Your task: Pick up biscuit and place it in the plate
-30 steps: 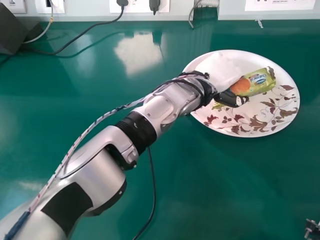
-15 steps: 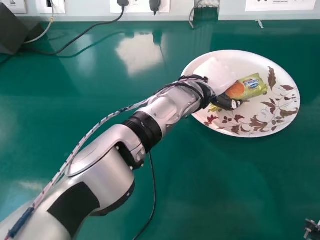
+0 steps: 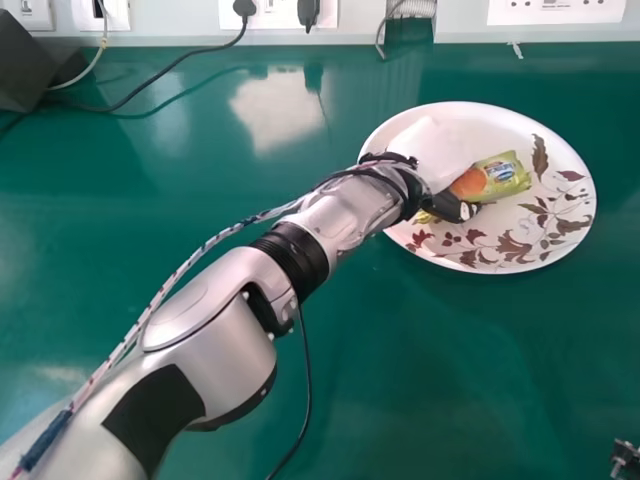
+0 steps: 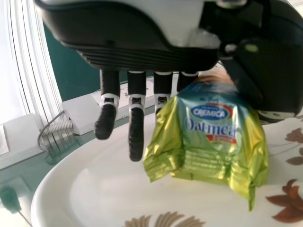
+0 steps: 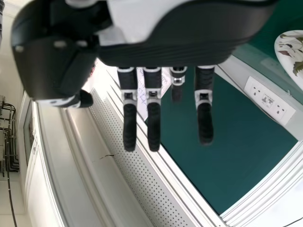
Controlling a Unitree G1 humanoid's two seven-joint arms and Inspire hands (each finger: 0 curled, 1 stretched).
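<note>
Biscuit [image 3: 492, 179] packet lies within the plate's rim, beside the left hand; can't tell whether the plate takes its weight. Nearest: left forearm [image 3: 225, 330] cuts diagonally across the counter [image 3: 430, 370], in front of the plate. Black cable [image 3: 307, 380] runs out from under it; small metal part [image 3: 624, 460] at the near right corner. Right hand [image 5: 189, 49] idle in right wrist view, fingers straight. Next, left hand [image 3: 436, 150] over the plate: visible fingers [image 4: 136, 135] straight, packet between fingers and thumb, can't tell if pinched. It hides one packet end and part of the plate [image 3: 510, 255]. Farther back: dark box [image 3: 22, 65] far left, with cables [image 3: 175, 68] by it, then wall sockets [image 3: 275, 14] with black plugs [image 3: 308, 12].
</note>
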